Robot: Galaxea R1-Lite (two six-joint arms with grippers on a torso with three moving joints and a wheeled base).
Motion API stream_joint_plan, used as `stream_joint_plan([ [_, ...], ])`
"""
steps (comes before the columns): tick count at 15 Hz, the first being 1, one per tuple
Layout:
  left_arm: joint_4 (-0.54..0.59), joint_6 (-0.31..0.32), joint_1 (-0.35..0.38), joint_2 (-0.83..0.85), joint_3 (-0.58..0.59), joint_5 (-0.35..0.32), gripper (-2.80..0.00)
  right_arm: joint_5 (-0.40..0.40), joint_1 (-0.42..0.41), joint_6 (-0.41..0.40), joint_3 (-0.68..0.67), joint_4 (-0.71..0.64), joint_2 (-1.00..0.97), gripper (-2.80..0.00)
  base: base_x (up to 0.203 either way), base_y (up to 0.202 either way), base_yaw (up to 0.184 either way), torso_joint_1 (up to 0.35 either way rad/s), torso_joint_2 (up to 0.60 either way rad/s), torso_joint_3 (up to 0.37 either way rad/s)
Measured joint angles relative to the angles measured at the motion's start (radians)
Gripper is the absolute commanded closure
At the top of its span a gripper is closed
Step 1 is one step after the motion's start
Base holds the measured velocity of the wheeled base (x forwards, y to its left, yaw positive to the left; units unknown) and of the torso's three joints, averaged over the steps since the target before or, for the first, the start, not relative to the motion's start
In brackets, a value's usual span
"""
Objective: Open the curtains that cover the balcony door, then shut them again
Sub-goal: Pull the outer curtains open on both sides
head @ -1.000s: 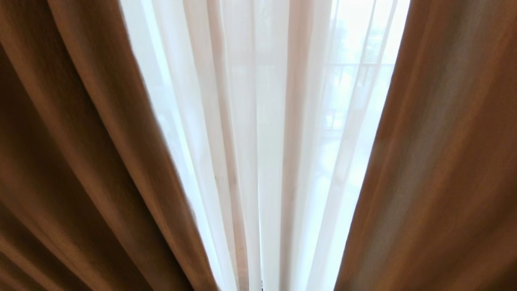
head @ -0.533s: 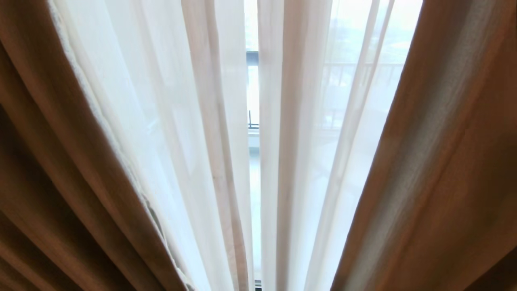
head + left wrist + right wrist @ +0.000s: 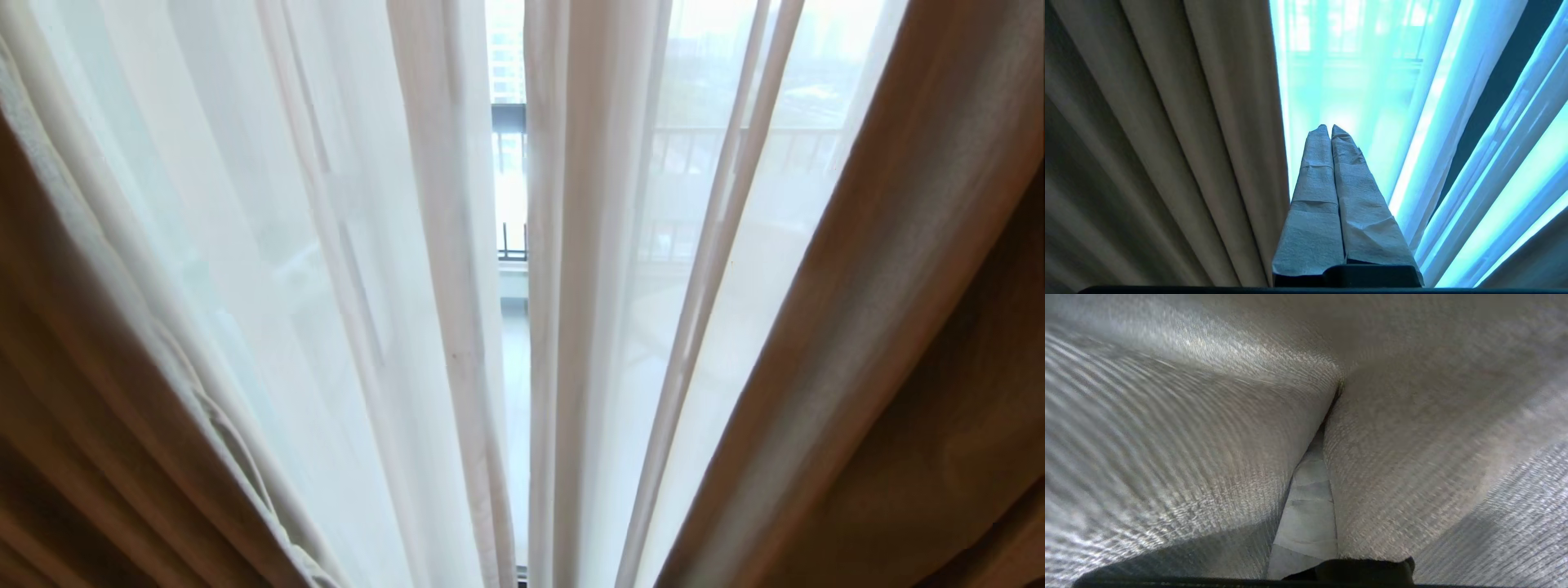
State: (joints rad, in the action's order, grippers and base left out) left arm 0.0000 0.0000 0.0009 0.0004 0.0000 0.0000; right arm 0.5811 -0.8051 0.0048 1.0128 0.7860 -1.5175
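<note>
while the thick drapes (image 3: 898, 327) hang parted to both sides of the head view, i'm reading this as the opening step, only part done. the sheer layer (image 3: 588, 286) hangs across the middle with just a narrow slit, and through that slit i catch a strip of dark frame and railing (image 3: 510, 245) outside; the balcony door itself i can't make out clearly behind the sheers.

left gripper (image 3: 1327, 130) sits parked just beside the inner edge of the left drape, its wrapped fingers (image 3: 1314, 183) pressed together, holding nothing. right gripper (image 3: 1327, 412) is buried in the heavy fabric: i see one wrapped finger (image 3: 1306, 506) running into a crease, fingers closed, cloth folded around both sides. whether a pleat is truly pinched between them or just draped over, i can't tell.

next move, as i judge it: sweep the right-hand drape further out, then deal with the sheers. open room is the middle gap; the drape edges crowd both sides, so snagging is my worry.
</note>
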Motion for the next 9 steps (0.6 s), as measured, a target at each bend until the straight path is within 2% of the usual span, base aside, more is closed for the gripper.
stream_joint_plan([
  [9, 0.0, -0.001, 0.0, 0.0, 0.0, 0.0, 0.0, -0.011, -0.008, -0.004, -0.058, -0.01, 0.068, -2.8, 0.0, 0.0, 0.0, 0.0, 0.0, 0.0],
])
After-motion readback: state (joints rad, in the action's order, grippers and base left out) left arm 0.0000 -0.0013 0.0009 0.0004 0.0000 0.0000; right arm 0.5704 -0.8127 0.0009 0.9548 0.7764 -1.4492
